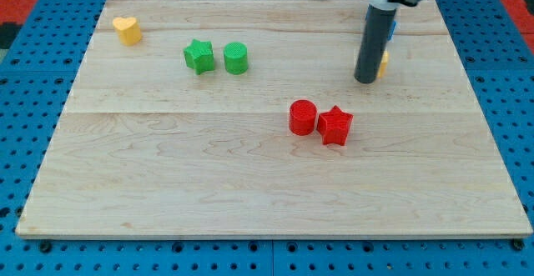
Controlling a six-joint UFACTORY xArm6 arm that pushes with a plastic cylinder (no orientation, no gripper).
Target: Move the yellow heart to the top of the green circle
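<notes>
My tip (365, 79) rests on the board (250, 176) near its top-right corner, holding nothing, possibly touching a partly hidden yellow block (383, 62); yellow heart (127, 30) at top-left corner; green circle (235, 57) beside green star (198, 56).

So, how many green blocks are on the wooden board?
2. The green star block and the green circle block sit side by side in the view's upper left, star on the left. The dark rod may hide blocks behind it.
</notes>
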